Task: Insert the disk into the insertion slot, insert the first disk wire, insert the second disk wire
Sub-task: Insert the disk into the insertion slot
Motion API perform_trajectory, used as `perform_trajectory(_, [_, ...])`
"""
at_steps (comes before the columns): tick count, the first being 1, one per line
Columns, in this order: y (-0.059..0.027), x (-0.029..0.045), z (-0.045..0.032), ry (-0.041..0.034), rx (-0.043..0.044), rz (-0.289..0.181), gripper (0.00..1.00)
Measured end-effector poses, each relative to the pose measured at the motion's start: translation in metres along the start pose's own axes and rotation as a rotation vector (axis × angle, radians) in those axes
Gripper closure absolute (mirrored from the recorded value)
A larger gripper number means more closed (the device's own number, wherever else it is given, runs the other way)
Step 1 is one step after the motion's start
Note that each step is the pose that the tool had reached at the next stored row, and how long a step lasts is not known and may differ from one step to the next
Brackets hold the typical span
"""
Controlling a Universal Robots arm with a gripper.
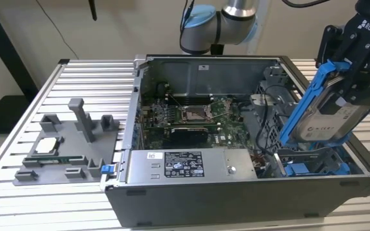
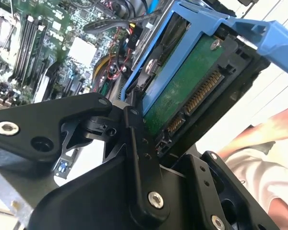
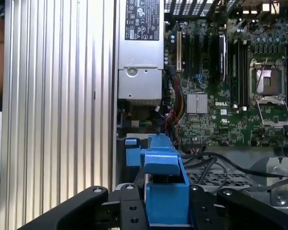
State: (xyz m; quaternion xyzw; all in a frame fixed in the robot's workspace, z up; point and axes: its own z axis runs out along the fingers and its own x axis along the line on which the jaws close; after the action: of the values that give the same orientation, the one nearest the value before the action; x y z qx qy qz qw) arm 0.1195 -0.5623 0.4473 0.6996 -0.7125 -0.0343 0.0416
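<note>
Now our fingers (image 2: 137,139) hold the disk (image 1: 329,108) tight, tilted over the insertion slot (image 1: 313,166); we should keep it straight and go slow.

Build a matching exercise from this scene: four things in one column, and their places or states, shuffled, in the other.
1. disk
2. insertion slot
3. grey metal box with a sticker
4. grey fixture

a. on the slatted table, outside the case
b. tilted in the gripper, above the case
c. blue-railed, in the case, at the exterior view's right
d. along the case wall nearest the exterior camera

Pairs: 1-b, 2-c, 3-d, 4-a
</note>
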Motion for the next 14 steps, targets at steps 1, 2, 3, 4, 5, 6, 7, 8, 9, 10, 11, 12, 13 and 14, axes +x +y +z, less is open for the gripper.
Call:
perform_trajectory(1, [-0.0007, 0.0000, 0.0012, -0.0005, 0.0000, 0.000, 1.00])
perform_trajectory(2, [-0.0014, 0.0000, 0.0019, -0.0006, 0.0000, 0.000, 1.00])
perform_trajectory(3, [-0.0024, 0.0000, 0.0029, -0.0008, 0.0000, 0.000, 1.00])
perform_trajectory(4, [-0.0037, 0.0000, 0.0039, -0.0008, 0.0000, 0.000, 1.00])
perform_trajectory(5, [-0.0049, 0.0001, 0.0050, -0.0009, 0.0000, 0.000, 1.00])
perform_trajectory(6, [-0.0058, 0.0002, 0.0061, -0.0009, 0.0000, 0.000, 1.00])
perform_trajectory(7, [-0.0065, 0.0002, 0.0073, -0.0010, 0.0000, 0.000, 1.00])
perform_trajectory(8, [-0.0070, 0.0003, 0.0086, -0.0010, 0.0000, 0.000, 1.00])
perform_trajectory(9, [-0.0074, 0.0004, 0.0100, -0.0010, 0.0000, 0.000, 1.00])
perform_trajectory(10, [-0.0076, 0.0006, 0.0113, -0.0011, 0.0000, 0.000, 1.00])
perform_trajectory(11, [-0.0083, 0.0007, 0.0125, -0.0009, 0.0000, 0.000, 1.00])
perform_trajectory(12, [-0.0090, 0.0010, 0.0134, -0.0009, 0.0000, 0.000, 1.00])
perform_trajectory(13, [-0.0096, 0.0015, 0.0142, -0.0009, 0.0000, 0.000, 1.00])
perform_trajectory(14, [-0.0102, 0.0019, 0.0153, -0.0010, 0.0000, 0.000, 1.00])
